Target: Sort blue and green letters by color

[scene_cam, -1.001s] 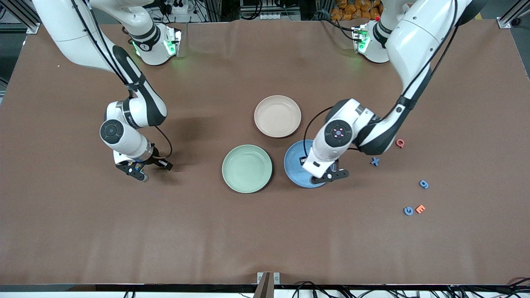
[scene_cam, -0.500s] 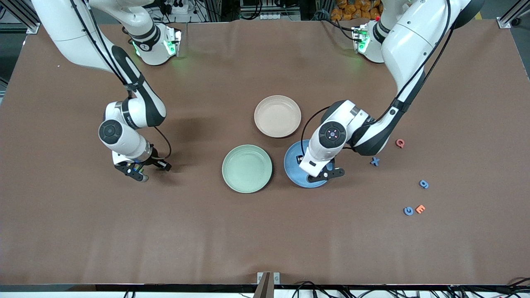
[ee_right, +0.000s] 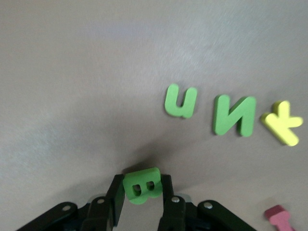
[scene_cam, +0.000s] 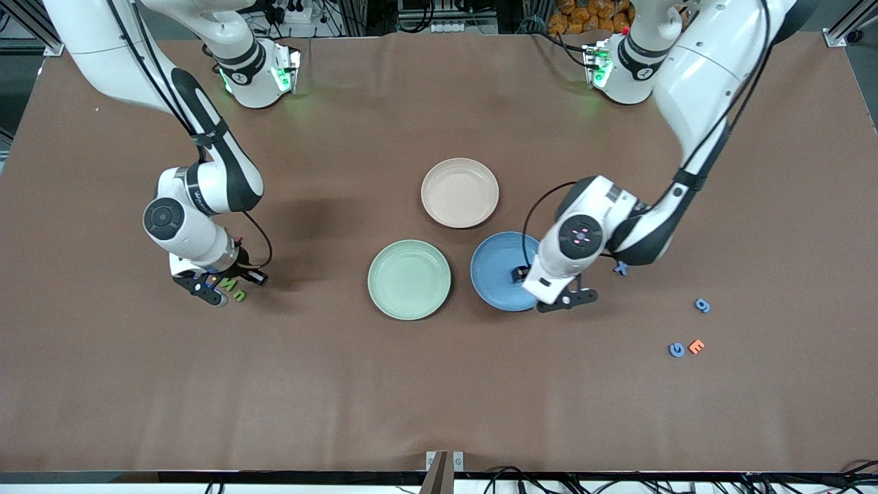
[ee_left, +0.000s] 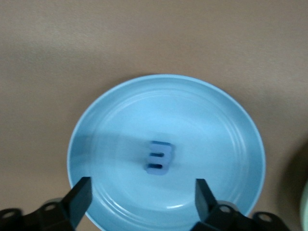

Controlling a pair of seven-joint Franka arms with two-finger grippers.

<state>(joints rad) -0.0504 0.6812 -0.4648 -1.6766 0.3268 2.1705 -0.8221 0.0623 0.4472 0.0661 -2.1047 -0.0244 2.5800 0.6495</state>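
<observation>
Over the blue plate, the left gripper hangs with fingers spread wide, a blue E lying in the plate's middle. Toward the right arm's end of the table, the right gripper pinches a green B above the cloth, near the green U and N.

Brown table cover filling almost whole frame, showing faint creases. Metal frame posts standing at upper left and upper right corners. Cables and power strip lying along top edge. Orange objects sitting at top, right of centre, too small to tell. Green glow falling on cover near top. Small metal bracket sitting at bottom centre edge.
</observation>
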